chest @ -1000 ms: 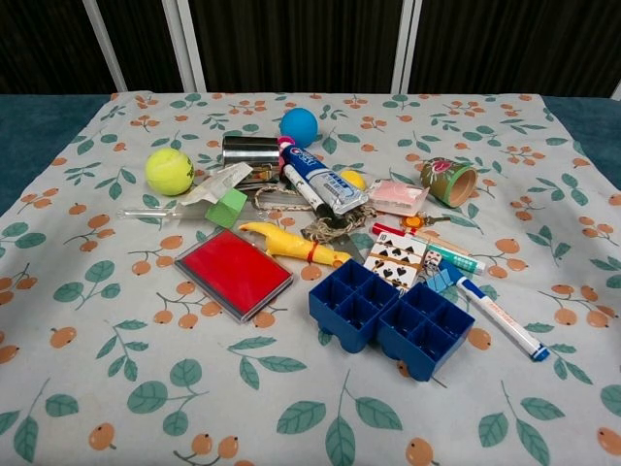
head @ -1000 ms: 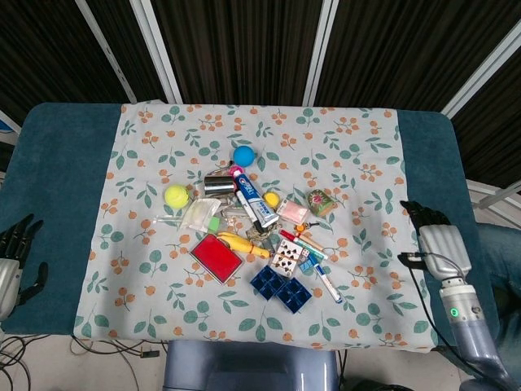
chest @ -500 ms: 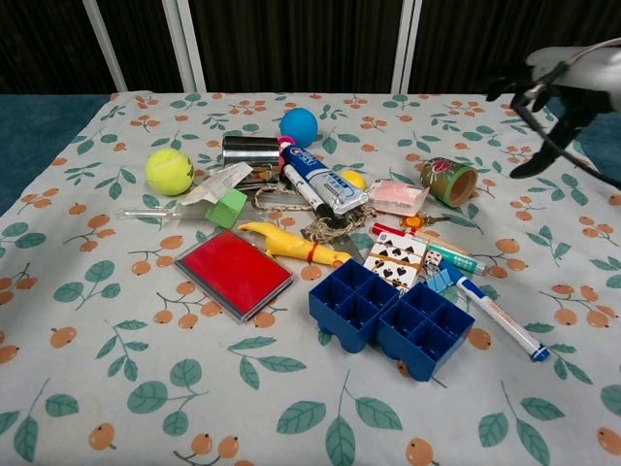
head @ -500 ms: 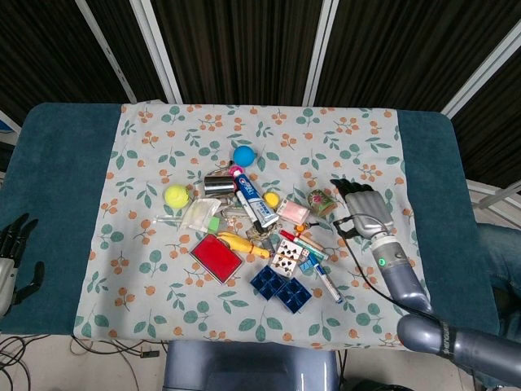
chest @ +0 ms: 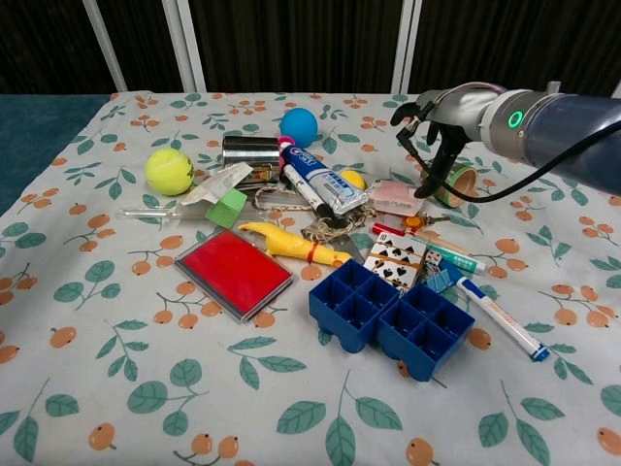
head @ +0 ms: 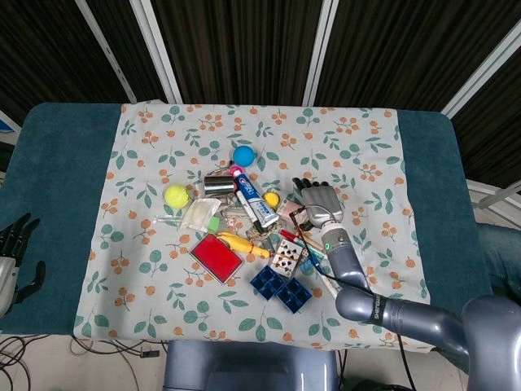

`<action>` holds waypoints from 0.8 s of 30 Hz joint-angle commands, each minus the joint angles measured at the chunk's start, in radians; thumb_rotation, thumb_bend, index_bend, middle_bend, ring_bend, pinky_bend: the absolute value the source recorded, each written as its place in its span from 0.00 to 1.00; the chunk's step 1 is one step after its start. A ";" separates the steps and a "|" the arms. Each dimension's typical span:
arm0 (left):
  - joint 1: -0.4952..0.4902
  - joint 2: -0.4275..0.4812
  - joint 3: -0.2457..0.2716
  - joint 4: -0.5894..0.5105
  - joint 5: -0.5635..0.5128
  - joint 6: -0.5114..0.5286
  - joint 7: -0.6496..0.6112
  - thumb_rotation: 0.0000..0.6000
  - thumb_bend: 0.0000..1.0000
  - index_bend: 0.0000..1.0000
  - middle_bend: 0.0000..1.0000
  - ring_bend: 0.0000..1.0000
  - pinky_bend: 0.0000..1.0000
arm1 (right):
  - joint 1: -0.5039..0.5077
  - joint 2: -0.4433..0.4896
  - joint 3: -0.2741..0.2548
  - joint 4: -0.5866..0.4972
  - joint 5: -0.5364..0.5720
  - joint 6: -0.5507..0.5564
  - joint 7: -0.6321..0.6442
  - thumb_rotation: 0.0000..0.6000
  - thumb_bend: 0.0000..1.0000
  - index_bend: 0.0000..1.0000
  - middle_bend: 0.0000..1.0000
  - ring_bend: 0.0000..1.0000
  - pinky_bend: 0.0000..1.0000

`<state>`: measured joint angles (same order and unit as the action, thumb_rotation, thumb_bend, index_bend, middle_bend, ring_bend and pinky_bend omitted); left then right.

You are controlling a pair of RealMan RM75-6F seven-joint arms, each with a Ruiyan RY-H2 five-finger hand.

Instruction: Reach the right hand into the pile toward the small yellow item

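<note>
**Closing on the yellow ball, nothing in hand yet**

My left hand (head: 12, 252) hangs idle over the table's left end, fingers apart and empty, well clear of the work.

Moving right across the cloth, the pile begins with the tennis ball (chest: 170, 171) and the red case (chest: 233, 273). Then come the yellow rubber chicken (chest: 288, 244) and the toothpaste tube (chest: 325, 182). Tucked just beside the tube's right edge is my target, the small yellow ball (chest: 353, 179), half hidden by the tube in the chest view and showing plainly from the head camera (head: 271, 198). The pink packet (chest: 398, 197) lies right next to it.

My right hand (chest: 435, 124) hovers above the pile's right side, over the patterned cup (chest: 456, 181), fingers loosely apart and reaching out nearly level, holding nothing. I judge this to be the approach, not yet finished: the hand is near the ball but still to its right and above it.

The next move calls for a short shift leftward and down, past the pink packet. The tube and packet crowd the ball, so the fingertips need to come in narrow and steady, or I risk nudging it under the tube.
</note>
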<state>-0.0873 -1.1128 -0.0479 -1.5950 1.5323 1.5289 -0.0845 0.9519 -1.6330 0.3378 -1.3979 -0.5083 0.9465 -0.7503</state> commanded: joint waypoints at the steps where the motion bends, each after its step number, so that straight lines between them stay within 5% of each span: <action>1: 0.000 -0.001 -0.003 -0.001 -0.003 0.001 -0.006 1.00 0.52 0.02 0.00 0.05 0.13 | 0.036 -0.060 -0.011 0.082 0.048 -0.027 -0.004 1.00 0.23 0.12 0.19 0.25 0.22; 24: -0.004 0.000 -0.003 -0.003 -0.004 -0.006 -0.011 1.00 0.52 0.02 0.00 0.05 0.13 | 0.073 -0.178 -0.041 0.238 0.001 -0.055 0.060 1.00 0.28 0.15 0.27 0.41 0.25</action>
<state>-0.0913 -1.1132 -0.0508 -1.5975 1.5287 1.5226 -0.0958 1.0217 -1.8043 0.3001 -1.1662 -0.5044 0.8899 -0.6870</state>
